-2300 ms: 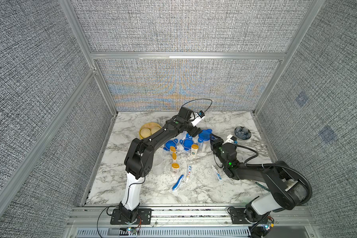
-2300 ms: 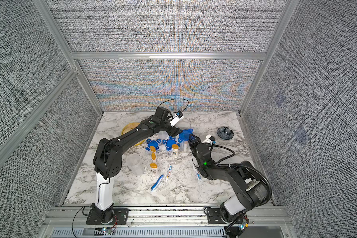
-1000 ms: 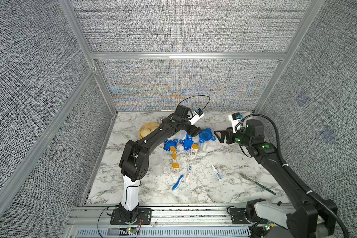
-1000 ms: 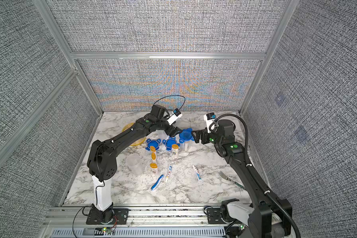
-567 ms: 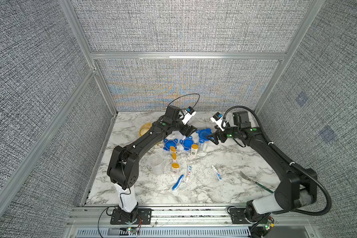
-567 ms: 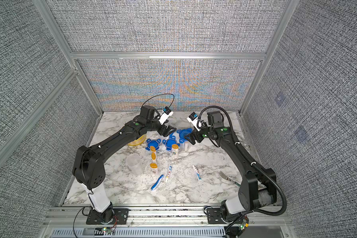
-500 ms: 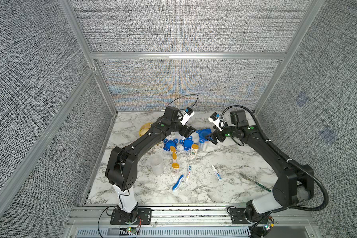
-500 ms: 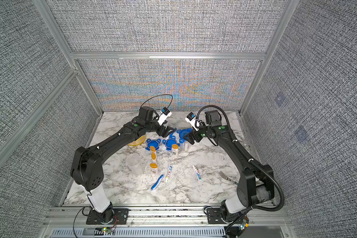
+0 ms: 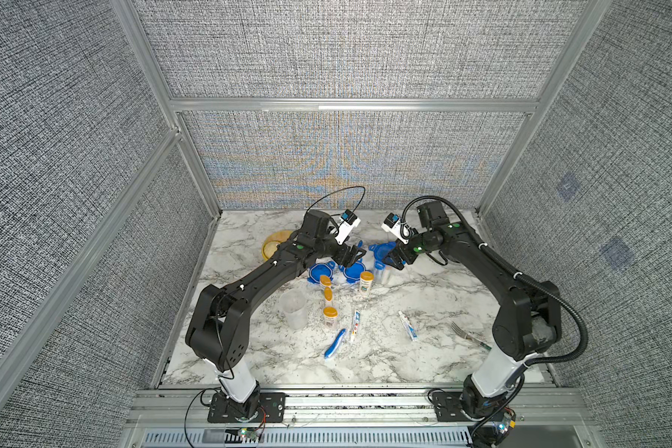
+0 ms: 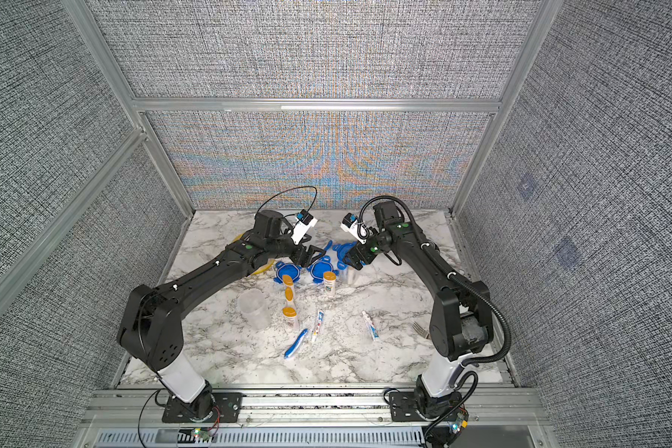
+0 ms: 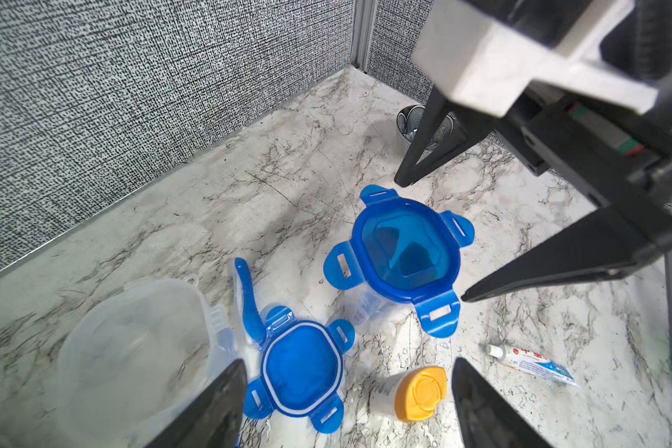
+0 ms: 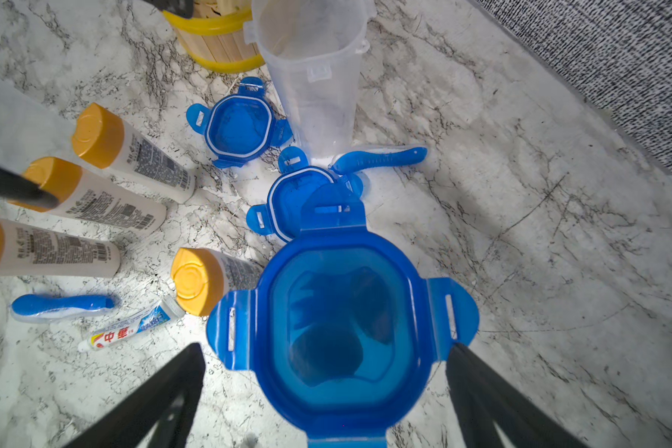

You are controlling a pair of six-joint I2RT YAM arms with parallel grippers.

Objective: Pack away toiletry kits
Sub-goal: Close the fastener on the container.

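Bowl [image 11: 408,122] behind right claw [image 11: 431,240]; left wrist only

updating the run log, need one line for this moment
right fingers: open, above lidded jar | left fingers: open, above loose lid | jar tabs: flared out

Grey woven walls [image 9: 346,58] (marble tabletop [image 9: 423,291])

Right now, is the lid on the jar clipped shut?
Not clipped: the lid rests on the jar, but its tabs stick out sideways, not folded down.
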